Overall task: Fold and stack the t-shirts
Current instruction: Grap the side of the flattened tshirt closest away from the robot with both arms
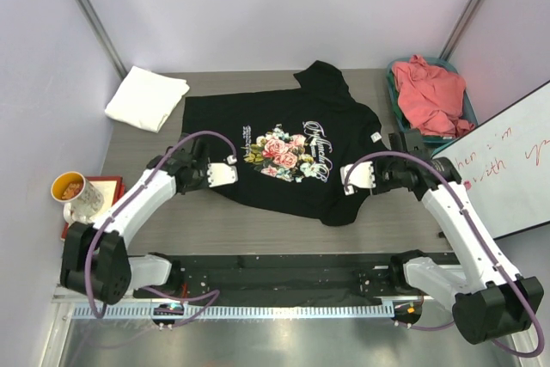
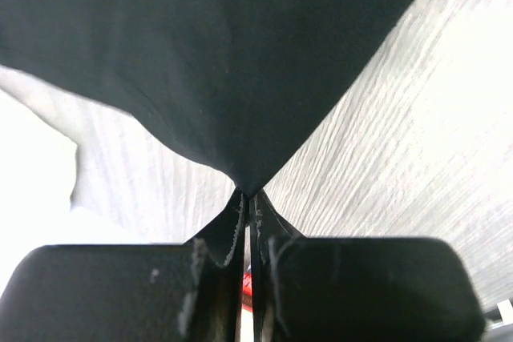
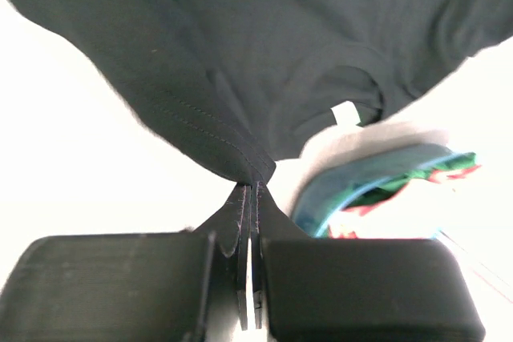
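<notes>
Black tee (image 1: 258, 118), counter (image 1: 215, 221) centre; left tool (image 2: 247, 198), right tool (image 3: 252, 186) each pinching opposite ends; first fold, I judge; next I'd lift both evenly.

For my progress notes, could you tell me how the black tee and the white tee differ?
The black tee lies spread open; the white tee is folded. The black one shows a rose print; the white is plain. The left gripper and right gripper pinch the black one; nothing touches the white. Both lie on the table.
</notes>
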Robot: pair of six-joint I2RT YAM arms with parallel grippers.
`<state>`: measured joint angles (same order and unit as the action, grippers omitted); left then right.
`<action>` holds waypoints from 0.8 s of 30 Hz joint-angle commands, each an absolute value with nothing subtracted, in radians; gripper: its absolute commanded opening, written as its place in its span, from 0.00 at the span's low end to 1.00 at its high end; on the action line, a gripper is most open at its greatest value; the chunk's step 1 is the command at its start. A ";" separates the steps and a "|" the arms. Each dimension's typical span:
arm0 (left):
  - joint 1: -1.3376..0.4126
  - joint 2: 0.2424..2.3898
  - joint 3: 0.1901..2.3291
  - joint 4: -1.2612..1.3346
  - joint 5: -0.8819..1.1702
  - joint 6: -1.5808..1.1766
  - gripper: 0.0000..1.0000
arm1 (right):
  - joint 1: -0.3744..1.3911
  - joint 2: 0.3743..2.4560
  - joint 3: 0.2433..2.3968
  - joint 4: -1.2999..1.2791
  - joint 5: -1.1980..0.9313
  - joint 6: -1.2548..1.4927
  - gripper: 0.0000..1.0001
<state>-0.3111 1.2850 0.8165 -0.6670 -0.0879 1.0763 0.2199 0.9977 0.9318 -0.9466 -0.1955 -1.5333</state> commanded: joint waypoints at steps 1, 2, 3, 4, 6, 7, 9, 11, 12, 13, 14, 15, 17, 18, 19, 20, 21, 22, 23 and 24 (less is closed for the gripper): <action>-0.310 1.195 0.880 -0.857 -0.026 1.098 0.00 | 0.218 1.012 1.025 -0.979 -0.215 -1.474 0.01; -0.310 1.186 0.893 -0.879 -0.023 1.101 0.00 | 0.218 1.012 1.040 -0.994 -0.212 -1.471 0.01; -0.310 1.178 0.897 -0.899 -0.021 1.109 0.00 | 0.218 1.012 1.045 -1.002 -0.209 -1.470 0.01; -0.310 1.167 0.902 -0.938 -0.023 1.112 0.00 | 0.218 1.008 1.051 -1.006 -0.195 -1.470 0.01; -0.310 1.140 0.908 -0.977 -0.029 1.118 0.00 | 0.218 1.003 1.072 -1.035 -0.181 -1.466 0.01; -0.310 1.132 0.910 -1.014 -0.029 1.129 0.00 | 0.218 0.997 1.083 -1.052 -0.172 -1.468 0.01; -0.311 1.105 0.910 -1.052 -0.032 1.140 0.00 | 0.216 0.996 1.117 -1.133 -0.170 -1.489 0.01; -0.310 1.089 0.914 -1.113 -0.029 1.160 0.00 | 0.218 0.986 1.149 -1.234 -0.163 -1.511 0.01; -0.310 1.075 0.916 -1.129 -0.028 1.164 0.00 | 0.218 0.983 1.160 -1.270 -0.153 -1.535 0.01; -0.310 1.066 0.917 -1.152 -0.025 1.173 0.00 | 0.218 0.980 1.170 -1.310 -0.147 -1.552 0.01; -0.310 1.060 0.922 -1.192 -0.018 1.193 0.00 | 0.218 0.974 1.189 -1.384 -0.131 -1.566 0.01; -0.310 1.045 0.920 -1.210 -0.014 1.200 0.00 | 0.218 0.968 1.193 -1.416 -0.124 -1.575 0.01; -0.310 1.035 0.920 -1.250 -0.003 1.222 0.00 | 0.218 0.950 1.197 -1.484 -0.118 -1.594 0.01; -0.310 1.029 0.920 -1.258 -0.003 1.229 0.00 | 0.218 0.930 1.192 -1.506 -0.115 -1.598 0.01; -0.310 1.022 0.919 -1.265 -0.003 1.232 0.00 | 0.216 0.913 1.183 -1.508 -0.114 -1.588 0.01; -0.310 1.022 0.917 -1.273 -0.003 1.235 0.00 | 0.216 0.893 1.157 -1.509 -0.115 -1.585 0.01; -0.310 1.019 0.916 -1.281 0.023 1.238 0.00 | 0.216 0.849 1.138 -1.508 -0.109 -1.594 0.01; -0.310 1.022 0.913 -1.285 0.026 1.241 0.00 | 0.218 0.826 1.118 -1.508 -0.106 -1.607 0.01; -0.311 1.023 0.911 -1.287 0.028 1.241 0.00 | 0.218 0.806 1.082 -1.509 -0.101 -1.644 0.01; -0.311 1.023 0.910 -1.293 0.028 1.247 0.00 | 0.218 0.767 1.065 -1.509 -0.098 -1.663 0.01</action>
<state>-0.3111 1.0328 0.8825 -1.2186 -0.0025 1.2129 0.2199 0.8635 1.1248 -1.3102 -0.1314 -1.5845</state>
